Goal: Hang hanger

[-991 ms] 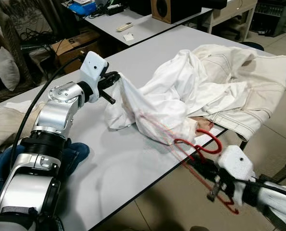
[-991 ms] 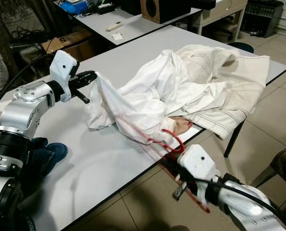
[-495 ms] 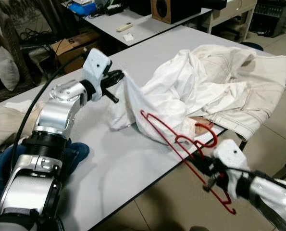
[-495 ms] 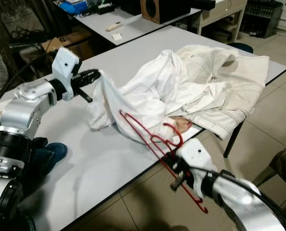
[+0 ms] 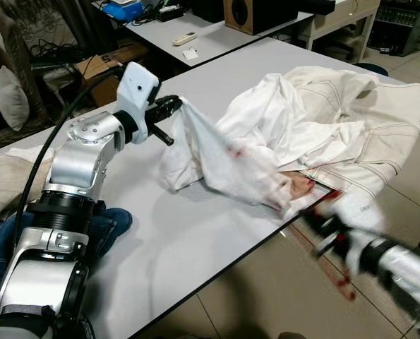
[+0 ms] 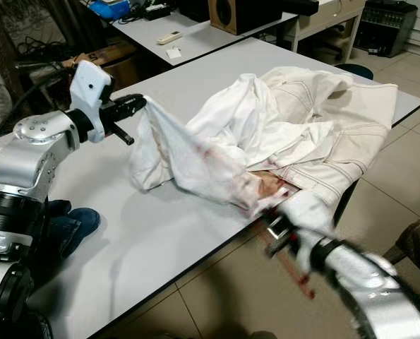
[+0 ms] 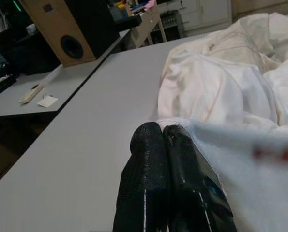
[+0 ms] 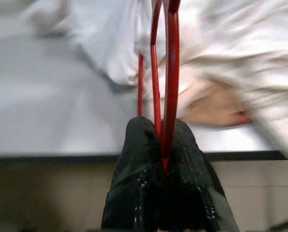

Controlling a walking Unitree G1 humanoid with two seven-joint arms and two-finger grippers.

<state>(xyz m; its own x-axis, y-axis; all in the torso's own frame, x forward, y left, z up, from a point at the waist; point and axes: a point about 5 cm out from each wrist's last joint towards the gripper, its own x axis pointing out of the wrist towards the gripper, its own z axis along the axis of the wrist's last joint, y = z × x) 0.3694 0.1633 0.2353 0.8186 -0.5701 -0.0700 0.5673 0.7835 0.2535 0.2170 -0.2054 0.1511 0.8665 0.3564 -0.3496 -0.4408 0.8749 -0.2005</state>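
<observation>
A white jacket (image 5: 337,113) lies crumpled on the grey table (image 5: 188,240). My left gripper (image 5: 174,106) is above the table's left part, shut on an edge of the jacket's white cloth (image 7: 231,159) and holding it up as a stretched flap. My right gripper (image 5: 324,227) is blurred at the table's near edge, shut on the red hanger (image 8: 171,58). The hanger's far end runs over the lifted flap, showing as red smears in front of the cloth (image 5: 233,149). Its other end hangs below the table edge (image 5: 342,286).
A second table (image 5: 195,35) at the back holds a remote and a wooden speaker (image 5: 255,14). A cardboard box (image 5: 104,70) and cables stand behind my left arm. Blue cloth (image 5: 107,226) lies at the lower left. Tiled floor (image 5: 266,304) lies in front.
My right gripper has moved right and towards the table, pushing the hanger in over the white cloth. My left gripper has raised the flap a little.
</observation>
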